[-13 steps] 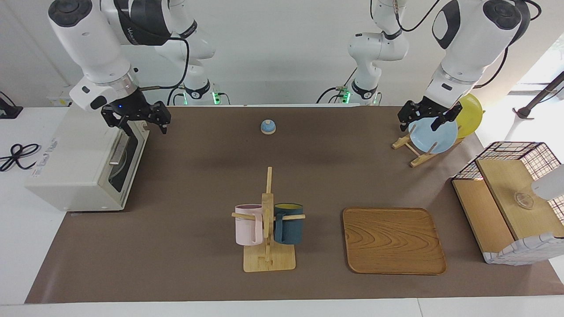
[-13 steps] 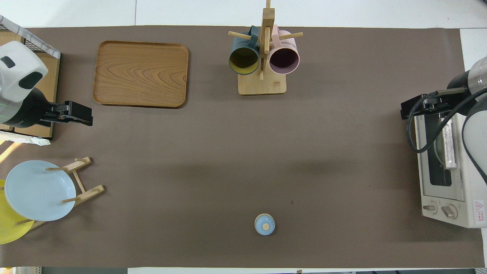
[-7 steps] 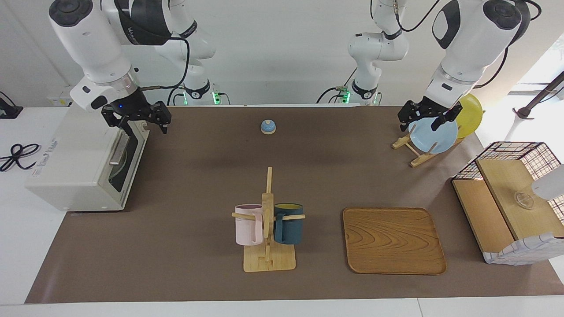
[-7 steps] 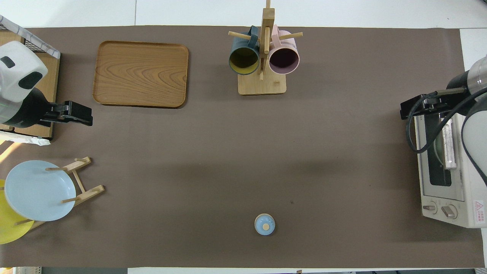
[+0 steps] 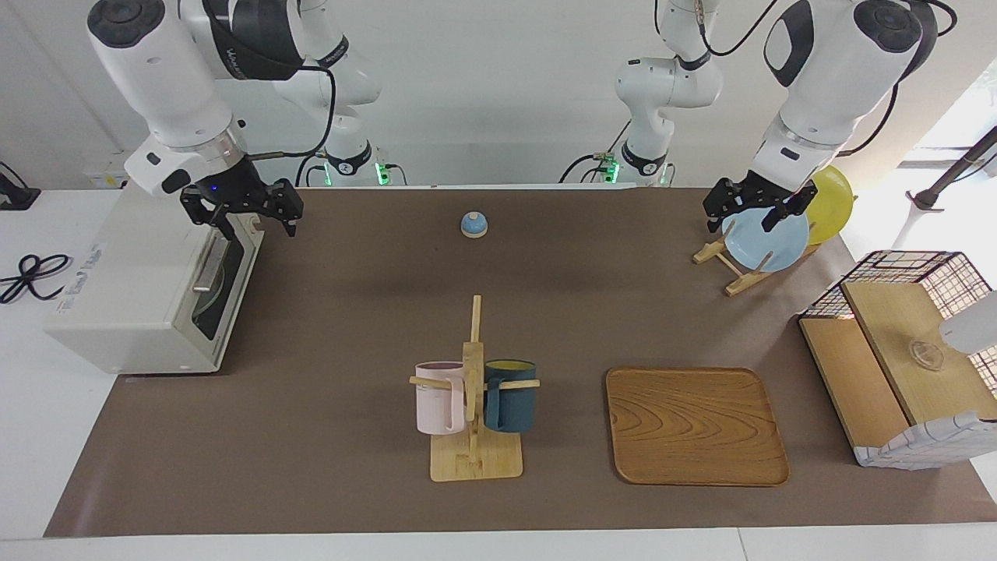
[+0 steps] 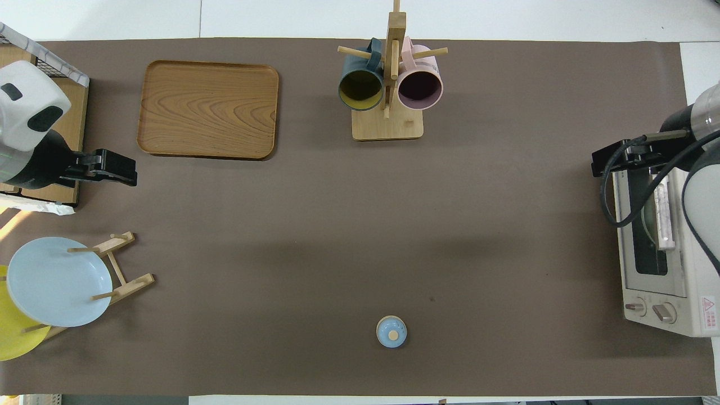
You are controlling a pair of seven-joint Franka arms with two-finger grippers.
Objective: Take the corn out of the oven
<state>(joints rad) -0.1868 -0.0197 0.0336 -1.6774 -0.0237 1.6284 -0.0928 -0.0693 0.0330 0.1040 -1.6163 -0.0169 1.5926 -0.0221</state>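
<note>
Presently: oven point(image 5: 148, 288), door shut — corn unseen, presumably inside. Right gripper point(image 5: 248, 209), fingers apart, empty, above door's upper edge; should hook the bar handle point(image 5: 207, 269) squarely — pull down. Left gripper point(image 5: 749, 207) waits agape over table between plate rack point(image 5: 732, 269) and tray.

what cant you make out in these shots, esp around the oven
- Corn: not visible in either view; the oven door is shut and its dark glass shows only a faint round shape.
- Oven front, overhead view: partly covered by the right arm and cable; right gripper hangs open over the door's top edge.
- Yellow plate: cut off by the overhead view's edge.
- Left gripper: open; the overhead view shows only one side.
</note>
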